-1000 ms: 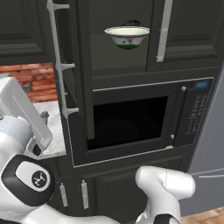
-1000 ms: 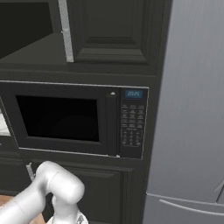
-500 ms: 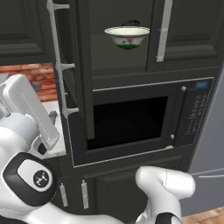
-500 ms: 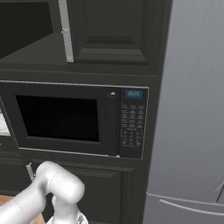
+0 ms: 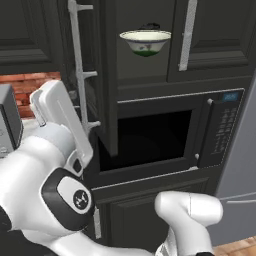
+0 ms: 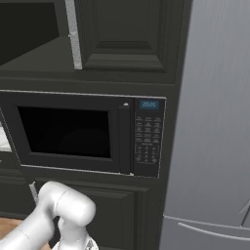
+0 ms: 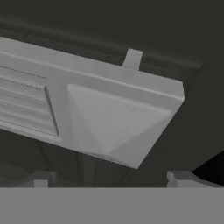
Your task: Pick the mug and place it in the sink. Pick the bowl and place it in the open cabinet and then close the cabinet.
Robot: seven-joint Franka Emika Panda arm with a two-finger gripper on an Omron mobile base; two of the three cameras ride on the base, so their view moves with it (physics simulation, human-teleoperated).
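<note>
The pale bowl (image 5: 145, 41) with a green pattern stands on the shelf of the open cabinet (image 5: 131, 80) above the microwave. The cabinet's dark door (image 5: 107, 85) swings out toward me, edge-on, with its long silver bar handle (image 5: 77, 65) on the left. My white forearm (image 5: 60, 122) rises just left of that door, below the handle. In the hand view my gripper (image 7: 111, 179) is open with nothing between its fingertips (image 7: 41, 178), and it faces the open door's grey handle against dark cabinetry. The mug and the sink are out of view.
A black microwave (image 5: 160, 140) (image 6: 73, 132) is built in under the cabinet. A grey fridge (image 6: 215, 122) stands to its right. The neighbouring cabinet door (image 6: 127, 34) is closed. A grey appliance (image 5: 7, 120) sits on the counter at the left by a brick wall.
My forearm has swung up and to the right, closer to the open door's handle. The bowl has not moved, but the door has swung slightly toward closed.
</note>
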